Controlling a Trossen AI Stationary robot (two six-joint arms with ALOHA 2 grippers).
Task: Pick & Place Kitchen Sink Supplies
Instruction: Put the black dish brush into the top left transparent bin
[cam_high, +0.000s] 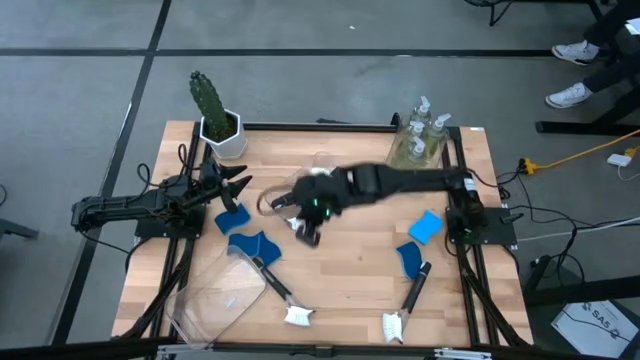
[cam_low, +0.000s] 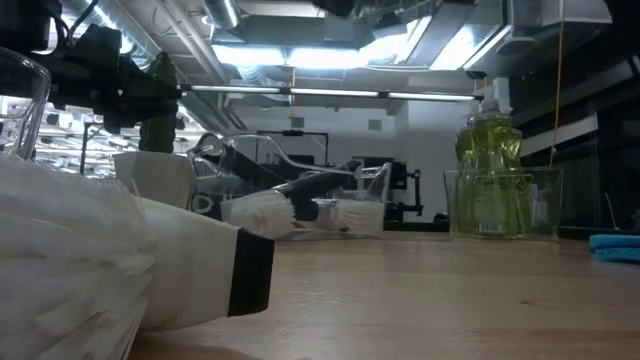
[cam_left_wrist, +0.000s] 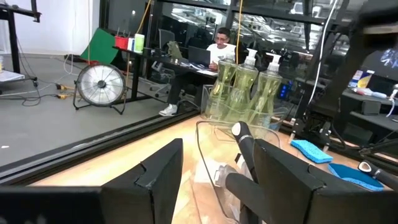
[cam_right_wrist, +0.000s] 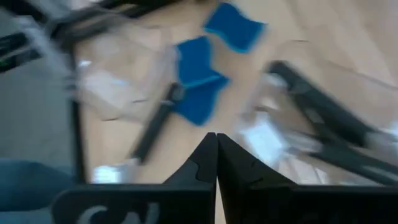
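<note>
Right arm stretched across the middle of the table, its right gripper (cam_high: 306, 232) hanging over a clear bin with the fingers pressed together and nothing between them — the wrist view shows the two dark tips meeting in a seam. The bin (cam_high: 290, 195) has two dish brushes (cam_left_wrist: 244, 144) lying inside. The left gripper (cam_high: 240, 187) waits at the table's left edge near the cactus (cam_high: 210, 100), fingers half open.

Risk, as I read it: that bin is thin, light plastic, and an arm swinging this close could clip its rim and shove or tip it, brushes and all. The second clear bin (cam_high: 220, 295) stands upright at the front left, and the brush (cam_high: 272, 280) and sponge (cam_high: 253, 246) beside it are crowded — a grab there might catch both, or push the bin off the edge.

Supplies elsewhere: three pump bottles (cam_high: 422, 135) of yellowish-green soap stand in a clear holder at the back right; another blue sponge (cam_high: 232, 219) lies near the left gripper, and two more (cam_high: 425, 225) sit on the right beside a fourth brush (cam_high: 410, 298).

Textures — sponges flat, soft, wavy-edged; brushes slim black handles with white bristly heads, likely to roll; bottles smooth and glossy; table pale wood grain.
</note>
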